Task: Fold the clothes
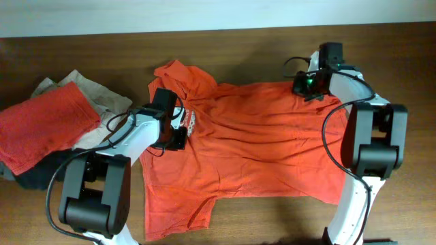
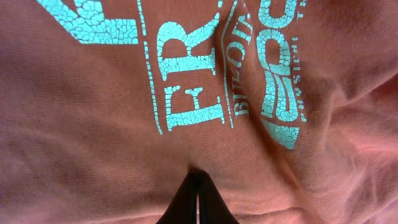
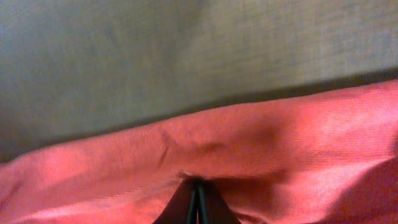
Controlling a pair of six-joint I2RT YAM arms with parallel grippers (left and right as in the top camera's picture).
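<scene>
An orange T-shirt (image 1: 259, 143) lies spread across the wooden table, with a teal print (image 2: 205, 74) near its left side. My left gripper (image 1: 174, 133) presses into the shirt at the printed area; its fingers (image 2: 198, 186) are shut, pinching the orange fabric. My right gripper (image 1: 310, 85) sits at the shirt's far right top edge; its fingers (image 3: 198, 190) are shut on the shirt's hem (image 3: 249, 143). The shirt's lower left part reaches the table's front edge.
A pile of other clothes lies at the left: a red garment (image 1: 41, 126) on top, a beige one (image 1: 95, 95) behind it, a dark one (image 1: 37, 178) beneath. The wooden table (image 1: 259, 51) runs behind the shirt, with a white wall strip at the far edge.
</scene>
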